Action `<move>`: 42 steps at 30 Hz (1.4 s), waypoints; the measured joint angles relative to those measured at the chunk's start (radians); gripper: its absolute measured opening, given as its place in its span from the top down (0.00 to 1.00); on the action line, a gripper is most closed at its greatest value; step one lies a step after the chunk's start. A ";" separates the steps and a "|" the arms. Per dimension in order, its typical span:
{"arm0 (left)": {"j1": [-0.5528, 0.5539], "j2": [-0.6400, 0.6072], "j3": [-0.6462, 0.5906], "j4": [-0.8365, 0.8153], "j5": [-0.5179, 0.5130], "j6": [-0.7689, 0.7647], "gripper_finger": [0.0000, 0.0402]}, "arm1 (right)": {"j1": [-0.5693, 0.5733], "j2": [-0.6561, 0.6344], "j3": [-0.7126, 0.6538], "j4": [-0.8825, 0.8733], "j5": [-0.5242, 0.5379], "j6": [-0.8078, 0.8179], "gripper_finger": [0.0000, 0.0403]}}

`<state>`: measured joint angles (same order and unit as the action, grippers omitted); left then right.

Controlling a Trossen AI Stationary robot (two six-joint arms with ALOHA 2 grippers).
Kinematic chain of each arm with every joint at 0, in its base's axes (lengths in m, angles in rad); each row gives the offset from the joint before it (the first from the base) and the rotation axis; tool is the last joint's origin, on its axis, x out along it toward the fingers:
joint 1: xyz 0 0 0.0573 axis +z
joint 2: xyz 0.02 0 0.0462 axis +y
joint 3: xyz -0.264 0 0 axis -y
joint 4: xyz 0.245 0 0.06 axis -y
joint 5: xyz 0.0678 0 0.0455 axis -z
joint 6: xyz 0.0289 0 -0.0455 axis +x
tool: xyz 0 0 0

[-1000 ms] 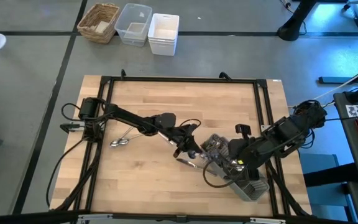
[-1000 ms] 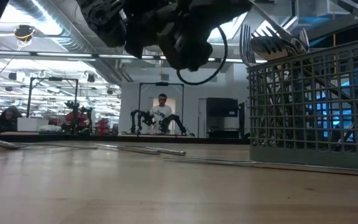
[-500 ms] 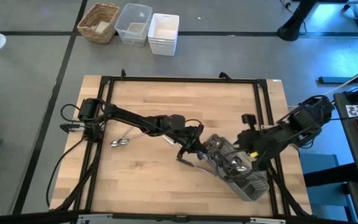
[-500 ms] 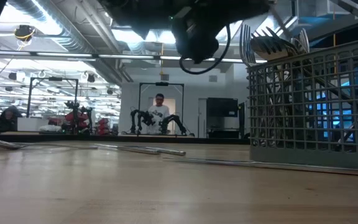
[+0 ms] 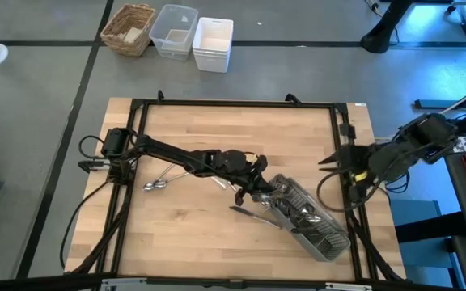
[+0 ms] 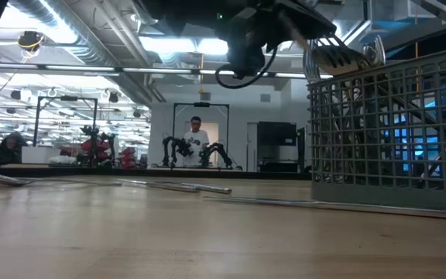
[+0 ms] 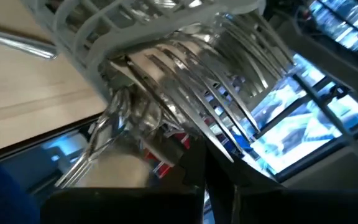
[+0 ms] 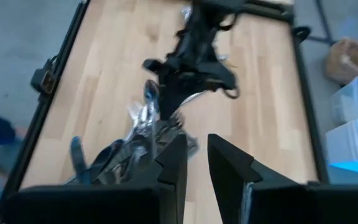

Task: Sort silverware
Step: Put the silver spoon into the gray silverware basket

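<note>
Shut tight, the left gripper's (image 5: 259,183) jaws sit right at the open mouth of the grey slatted caddy (image 5: 324,236), which stands upright on the wooden table (image 5: 192,242). Whether those jaws pinch one of the pieces or merely touch the bunch, I cannot tell. From the left wrist camera, the forks and spoons (image 7: 185,118) fan out of the caddy's rim just in front of the fingers (image 7: 219,186), tines and bowls crowding together.

Over at the table's right edge, the right gripper (image 5: 334,159) hangs in the air, jaws a little apart with nothing between them; its own camera shows the two dark fingers (image 8: 229,163) with a clear gap.

Out on the boards, a loose knife (image 5: 249,213) lies just beside the caddy's mouth, and two spoons (image 5: 158,183) rest well apart from it, near the left arm's base. Beyond the table, on the floor, stand a wicker basket (image 5: 129,29) and two plastic bins (image 5: 192,35).
</note>
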<state>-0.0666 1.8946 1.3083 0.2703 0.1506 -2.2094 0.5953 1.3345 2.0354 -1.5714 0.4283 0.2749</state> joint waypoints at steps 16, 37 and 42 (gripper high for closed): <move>0.018 0.000 0.000 0.146 -0.074 0.149 1.00 | 0.000 -0.116 0.000 0.000 0.036 -0.019 0.83; 0.067 -0.042 -0.001 -0.207 0.460 1.483 1.00 | 0.001 -0.088 -0.002 0.001 0.024 -0.010 0.83; 0.027 -0.043 -0.001 -0.584 0.332 1.770 1.00 | 0.001 -0.075 -0.002 0.000 0.024 0.040 0.83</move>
<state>-0.0400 1.8511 1.3071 -0.3135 0.4824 -0.4393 0.5961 1.2595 2.0335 -1.5711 0.4528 0.3150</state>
